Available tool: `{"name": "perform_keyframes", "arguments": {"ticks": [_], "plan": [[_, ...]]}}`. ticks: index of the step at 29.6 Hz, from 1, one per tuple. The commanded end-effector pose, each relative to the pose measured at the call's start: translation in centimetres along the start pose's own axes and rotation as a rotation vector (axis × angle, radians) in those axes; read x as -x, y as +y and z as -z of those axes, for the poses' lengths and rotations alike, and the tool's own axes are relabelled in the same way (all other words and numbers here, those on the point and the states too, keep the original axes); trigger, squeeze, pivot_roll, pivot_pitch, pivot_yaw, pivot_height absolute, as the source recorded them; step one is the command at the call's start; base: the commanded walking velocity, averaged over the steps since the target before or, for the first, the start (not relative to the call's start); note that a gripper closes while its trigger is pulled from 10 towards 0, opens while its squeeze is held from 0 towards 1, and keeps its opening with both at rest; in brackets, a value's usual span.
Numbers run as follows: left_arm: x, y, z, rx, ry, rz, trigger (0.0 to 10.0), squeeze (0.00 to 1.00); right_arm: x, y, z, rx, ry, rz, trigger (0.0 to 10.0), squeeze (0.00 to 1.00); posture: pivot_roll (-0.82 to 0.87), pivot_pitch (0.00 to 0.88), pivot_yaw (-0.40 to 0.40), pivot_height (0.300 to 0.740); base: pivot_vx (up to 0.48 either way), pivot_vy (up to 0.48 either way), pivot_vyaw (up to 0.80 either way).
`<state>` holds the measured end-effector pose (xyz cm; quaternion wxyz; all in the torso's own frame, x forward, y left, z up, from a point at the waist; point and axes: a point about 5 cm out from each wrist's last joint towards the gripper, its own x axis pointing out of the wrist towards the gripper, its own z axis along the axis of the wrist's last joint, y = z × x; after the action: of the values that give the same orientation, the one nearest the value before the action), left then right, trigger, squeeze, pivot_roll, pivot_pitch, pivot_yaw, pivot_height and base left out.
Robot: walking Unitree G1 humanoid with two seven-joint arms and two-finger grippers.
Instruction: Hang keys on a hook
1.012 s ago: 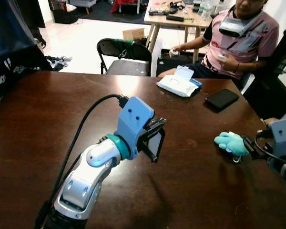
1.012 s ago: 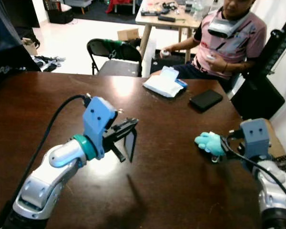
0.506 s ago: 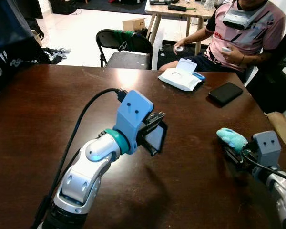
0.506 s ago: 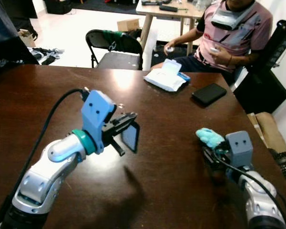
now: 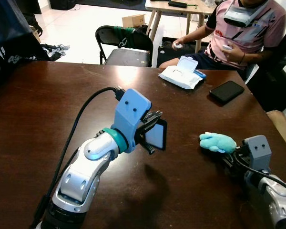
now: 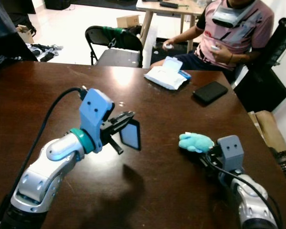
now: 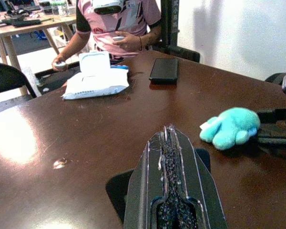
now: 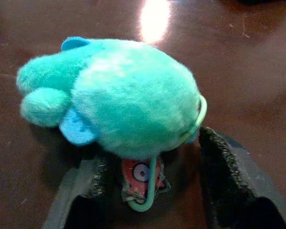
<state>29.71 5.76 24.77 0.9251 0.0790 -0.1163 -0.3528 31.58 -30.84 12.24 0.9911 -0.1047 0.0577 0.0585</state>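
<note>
Now my right end effector (image 8: 148, 191), fingers spread, has lowered the fluffy turquoise plush keychain (image 5: 217, 142) onto the dark wooden desk (image 5: 47, 105); left end effector (image 5: 155, 133) stays pressed together, so hanging remains ahead.

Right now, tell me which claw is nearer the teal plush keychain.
Right. The right claw is right at the teal plush keychain, fingers open on either side of its ring. The left claw is raised over mid-table, apart from it.
</note>
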Motion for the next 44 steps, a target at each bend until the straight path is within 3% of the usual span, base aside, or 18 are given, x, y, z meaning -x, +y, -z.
{"name": "perform_keyframes", "arguments": {"ticks": [1,6,7,8,11,16,24,25,28,31,32,33,38,43,44], "plan": [[0.0,-0.1,0.0,0.015,0.003,0.004,10.0,0.00,0.1,-0.5,0.0,-0.011,-0.004,0.032,0.0,0.00,0.02,0.169,0.064,0.740,0.000,0.000,0.00],[0.0,-0.1,0.1,0.014,0.006,-0.001,10.0,0.00,-0.6,-0.4,-0.9,-0.031,-0.038,0.039,0.0,0.00,0.02,0.163,0.063,0.740,0.000,0.000,0.00],[0.0,0.0,0.1,0.012,0.008,-0.009,10.0,0.00,-1.7,0.8,-2.0,-0.047,-0.072,-0.002,0.0,0.00,0.03,0.154,0.060,0.740,0.000,0.000,0.00],[0.0,0.0,0.1,0.012,0.008,-0.009,10.0,0.00,-1.7,0.8,-2.0,-0.047,-0.072,-0.002,0.0,0.00,0.03,0.154,0.060,0.740,0.000,0.000,0.00],[0.1,0.1,0.2,0.008,0.011,-0.021,10.0,0.00,-3.3,3.9,-3.7,-0.057,-0.133,-0.125,0.0,0.00,0.03,0.148,0.056,0.740,0.000,0.000,0.00],[0.2,0.2,0.2,0.005,0.013,-0.031,10.0,0.00,-4.1,6.2,-4.9,-0.057,-0.178,-0.230,0.0,0.00,0.04,0.144,0.051,0.740,0.000,0.000,0.00],[0.2,0.2,0.3,0.006,0.016,-0.036,10.0,0.00,-4.1,7.2,-6.0,-0.056,-0.225,-0.283,0.0,0.00,0.03,0.141,0.048,0.740,0.000,0.000,0.00],[0.2,0.2,0.3,0.006,0.017,-0.037,10.0,0.00,-3.9,6.6,-6.6,-0.058,-0.248,-0.271,10.0,0.00,0.03,0.141,0.048,0.740,0.000,0.000,0.00],[0.2,0.2,0.4,0.005,0.018,-0.038,10.0,0.00,-3.6,5.9,-7.2,-0.059,-0.273,-0.257,10.0,0.00,0.03,0.140,0.045,0.740,0.000,0.000,0.00],[0.2,0.2,0.5,0.007,0.019,-0.034,10.0,0.00,-2.5,2.2,-6.5,0.005,-0.216,-0.108,10.0,0.00,0.02,0.138,0.048,0.740,0.000,0.000,0.00],[0.2,0.2,0.5,0.007,0.019,-0.034,10.0,0.00,-2.5,2.2,-6.5,0.005,-0.216,-0.108,10.0,0.00,0.02,0.138,0.048,0.740,0.000,0.000,0.00],[0.2,0.2,0.5,0.008,0.018,-0.032,10.0,0.00,-1.9,0.6,-5.9,0.025,-0.179,-0.036,10.0,1.00,0.01,0.138,0.050,0.740,0.000,0.000,0.00],[0.0,0.2,0.4,0.009,0.017,-0.025,10.0,0.00,-0.6,-2.9,-4.3,0.038,-0.091,0.112,10.0,1.00,0.01,0.137,0.062,0.740,0.000,0.000,0.00],[-0.1,0.2,0.4,0.009,0.018,-0.025,10.0,0.00,-1.6,-2.0,-4.2,-0.016,-0.093,0.094,10.0,1.00,0.02,0.146,0.068,0.740,0.000,0.000,0.00],[0.0,0.3,0.4,0.010,0.022,-0.029,10.0,0.00,-2.6,-0.5,-4.6,-0.049,-0.109,0.045,10.0,1.00,0.02,0.154,0.069,0.740,0.000,0.000,0.00]]}}
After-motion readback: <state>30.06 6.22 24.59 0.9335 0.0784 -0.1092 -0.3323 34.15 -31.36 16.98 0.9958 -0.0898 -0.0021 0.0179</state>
